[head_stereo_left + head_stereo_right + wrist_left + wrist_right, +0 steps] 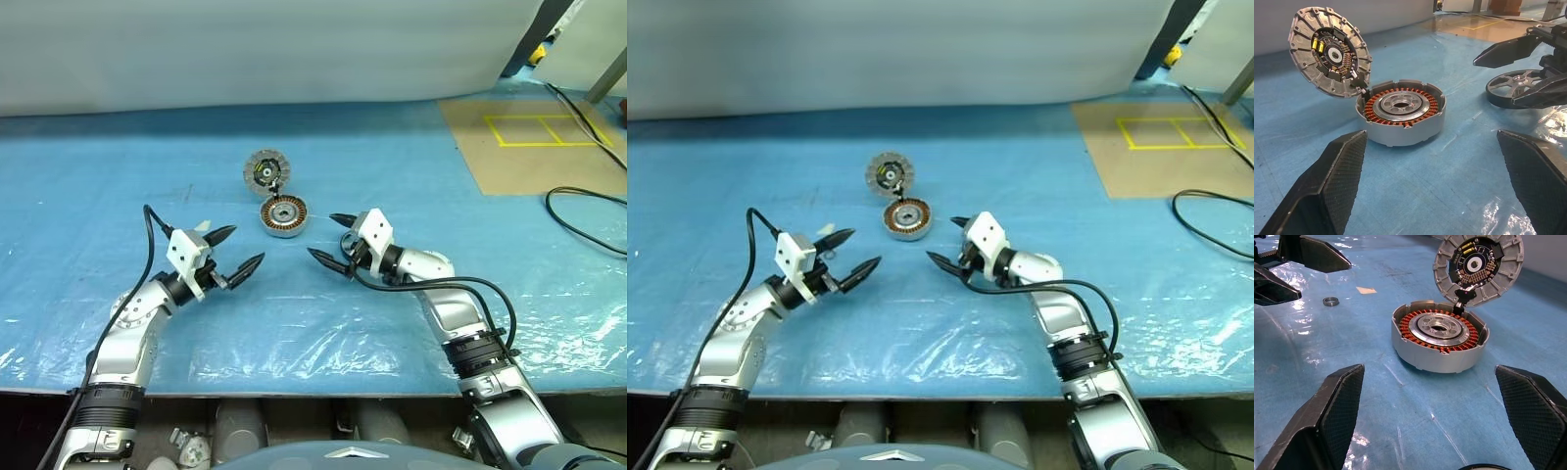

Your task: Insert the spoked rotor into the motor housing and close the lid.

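Left wrist view: spoked rotor (1518,86) lies beside released right tool (320,235); left tool (249,244) also released. Tilted insertion may jam in motor housing (1400,128).

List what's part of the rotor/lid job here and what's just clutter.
Job:
- housing, copper windings inside
- lid, hinged open
- spoked rotor, lying on the sheet beside the housing
- left gripper and right gripper, both open and empty

Clutter:
- small metal ring
- paper scrap
- black cable
- brown board
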`<act>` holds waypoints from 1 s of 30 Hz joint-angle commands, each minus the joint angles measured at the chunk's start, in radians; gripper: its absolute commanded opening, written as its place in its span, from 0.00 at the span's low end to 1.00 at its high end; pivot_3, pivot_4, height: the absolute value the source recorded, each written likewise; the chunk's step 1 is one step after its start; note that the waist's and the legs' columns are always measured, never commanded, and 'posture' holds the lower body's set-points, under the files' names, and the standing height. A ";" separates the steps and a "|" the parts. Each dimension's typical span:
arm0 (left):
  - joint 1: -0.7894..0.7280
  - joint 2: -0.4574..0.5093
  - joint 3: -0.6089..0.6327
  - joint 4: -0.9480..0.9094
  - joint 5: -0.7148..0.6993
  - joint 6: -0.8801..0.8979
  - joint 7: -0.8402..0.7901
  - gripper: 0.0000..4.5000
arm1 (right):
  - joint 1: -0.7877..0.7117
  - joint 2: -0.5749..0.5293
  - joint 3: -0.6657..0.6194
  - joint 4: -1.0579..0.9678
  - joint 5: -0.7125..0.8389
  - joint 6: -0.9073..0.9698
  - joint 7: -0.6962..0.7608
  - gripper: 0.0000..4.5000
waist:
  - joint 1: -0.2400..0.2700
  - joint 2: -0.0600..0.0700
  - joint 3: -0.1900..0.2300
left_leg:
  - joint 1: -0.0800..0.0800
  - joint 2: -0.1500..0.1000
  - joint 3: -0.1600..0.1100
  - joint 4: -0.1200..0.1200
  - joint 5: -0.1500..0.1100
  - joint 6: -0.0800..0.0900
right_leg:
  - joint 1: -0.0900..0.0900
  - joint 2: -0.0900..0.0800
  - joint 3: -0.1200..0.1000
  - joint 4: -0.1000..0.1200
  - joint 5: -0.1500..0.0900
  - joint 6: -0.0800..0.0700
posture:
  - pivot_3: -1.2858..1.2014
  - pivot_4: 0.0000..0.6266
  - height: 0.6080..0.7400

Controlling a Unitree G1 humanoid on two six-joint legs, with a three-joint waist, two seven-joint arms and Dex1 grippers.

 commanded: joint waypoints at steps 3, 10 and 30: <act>-0.001 0.007 0.013 -0.012 -0.002 -0.021 -0.005 0.99 | -0.015 -0.001 -0.002 -0.019 0.004 -0.021 0.006 0.99 | 0.000 0.000 0.000 | 0.000 0.000 0.000 0.000 0.000 0.000 | 0.000 0.000 0.000 0.000 0.000 0.000 | 0.52 0.24 1.00; 0.013 0.008 0.013 0.002 0.006 -0.044 -0.014 0.99 | -0.059 0.012 0.032 -0.003 -0.012 0.004 0.026 0.99 | -0.003 0.000 0.000 | 0.000 0.000 0.000 0.000 0.000 0.000 | 0.000 0.000 0.000 0.000 0.000 0.000 | 0.52 0.24 1.00; 0.212 -0.046 0.009 -0.146 0.033 -0.073 0.101 0.99 | -0.677 0.134 0.218 0.757 -0.243 -0.113 0.239 0.99 | -0.001 0.001 0.000 | -0.002 0.001 0.000 0.000 0.000 0.000 | -0.002 0.000 -0.001 0.001 0.000 -0.001 | 0.52 0.24 1.00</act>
